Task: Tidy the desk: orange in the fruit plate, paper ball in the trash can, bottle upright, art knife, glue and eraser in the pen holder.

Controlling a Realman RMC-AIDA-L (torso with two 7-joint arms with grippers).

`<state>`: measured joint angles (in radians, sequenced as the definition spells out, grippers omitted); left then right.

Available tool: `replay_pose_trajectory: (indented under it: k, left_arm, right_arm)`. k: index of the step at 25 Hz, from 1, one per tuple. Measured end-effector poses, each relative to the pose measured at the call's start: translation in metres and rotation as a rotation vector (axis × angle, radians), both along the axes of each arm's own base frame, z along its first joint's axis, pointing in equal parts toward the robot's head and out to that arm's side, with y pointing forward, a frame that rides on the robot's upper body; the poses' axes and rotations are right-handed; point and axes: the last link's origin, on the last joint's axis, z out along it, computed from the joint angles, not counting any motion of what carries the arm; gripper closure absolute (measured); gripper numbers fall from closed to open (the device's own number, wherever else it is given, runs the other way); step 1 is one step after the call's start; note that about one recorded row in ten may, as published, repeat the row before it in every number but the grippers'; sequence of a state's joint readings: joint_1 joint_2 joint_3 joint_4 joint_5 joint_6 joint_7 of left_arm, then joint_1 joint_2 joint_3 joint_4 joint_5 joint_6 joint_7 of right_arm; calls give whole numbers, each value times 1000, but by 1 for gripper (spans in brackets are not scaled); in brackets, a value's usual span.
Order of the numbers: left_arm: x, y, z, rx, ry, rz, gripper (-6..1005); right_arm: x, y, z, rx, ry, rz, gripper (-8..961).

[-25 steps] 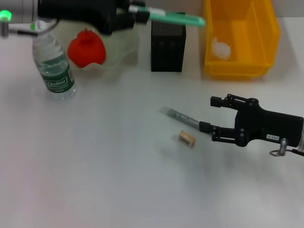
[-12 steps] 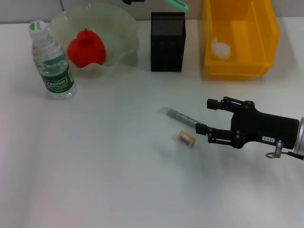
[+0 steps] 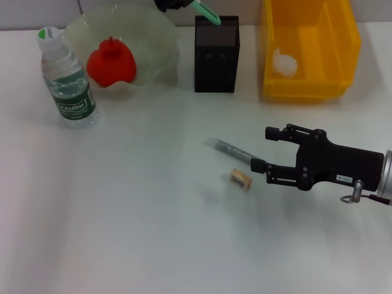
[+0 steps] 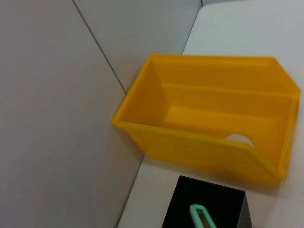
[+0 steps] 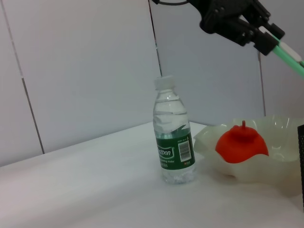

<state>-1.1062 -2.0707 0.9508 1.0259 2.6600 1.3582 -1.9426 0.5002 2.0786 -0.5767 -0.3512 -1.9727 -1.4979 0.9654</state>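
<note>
Near the tabletop's [image 3: 122, 202] far edge, the left hand [image 5: 247, 28] grips the slim mint-green art knife [image 3: 206, 12], tilted, its lower end over the black mesh pen holder [image 3: 215, 55]. The right hand [image 3: 264, 150] hovers with fingers spread beside the grey glue [image 3: 231, 149] and tan eraser [image 3: 241, 179] mid-tabletop.

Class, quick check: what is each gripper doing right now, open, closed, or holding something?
Left gripper: closed on the art knife, above the pen holder.
Right gripper: open, holding nothing, beside the glue and eraser.
</note>
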Motion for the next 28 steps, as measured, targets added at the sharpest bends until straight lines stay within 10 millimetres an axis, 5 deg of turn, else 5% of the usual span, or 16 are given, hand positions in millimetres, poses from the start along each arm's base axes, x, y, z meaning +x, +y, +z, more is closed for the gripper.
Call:
replay_pose_trajectory:
  k: [15,26,28]
  left_arm:
    - [-2,2,-41,-29,134,-57,790]
    - [-1,4,-43,-6,117,-48,789]
    - [-1,4,-43,-6,117,-47,693]
  right_arm:
    - [-3,2,2,11,18,2,167]
    - [-4,3,2,13,23,3,166]
    - [-4,3,2,13,23,4,166]
